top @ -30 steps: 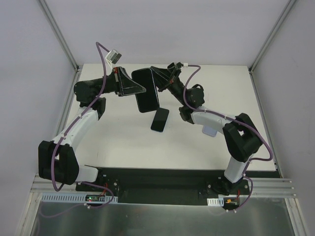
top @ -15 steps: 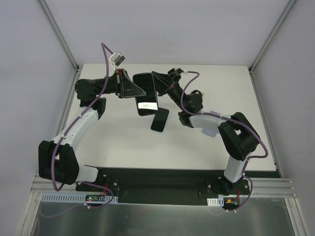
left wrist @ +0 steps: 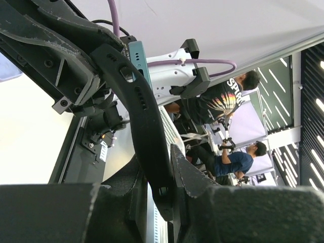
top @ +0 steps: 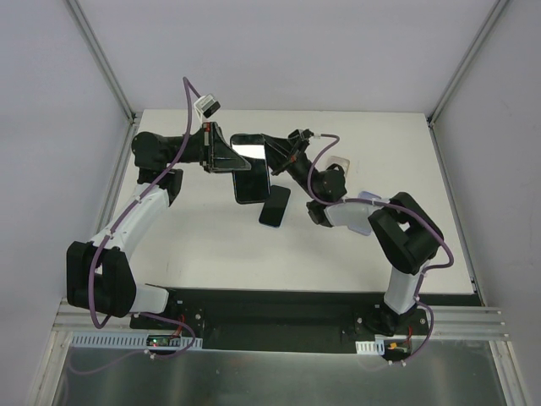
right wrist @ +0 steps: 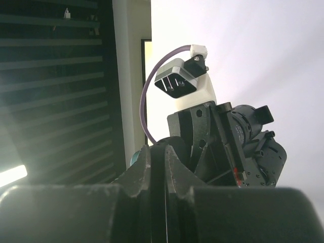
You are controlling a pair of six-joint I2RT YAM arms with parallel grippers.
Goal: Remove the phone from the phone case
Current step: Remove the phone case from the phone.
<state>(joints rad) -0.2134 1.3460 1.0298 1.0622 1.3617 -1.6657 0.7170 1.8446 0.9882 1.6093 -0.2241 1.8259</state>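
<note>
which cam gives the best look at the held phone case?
Top external: the phone case shows most of its broad face, held between the left gripper and right gripper. Left wrist sees only its perforated edge in the jaws; right wrist, barely a thin sliver.

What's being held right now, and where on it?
The phone case, up between both arms: the left gripper pinches one long edge, the right gripper the opposite edge.
</note>
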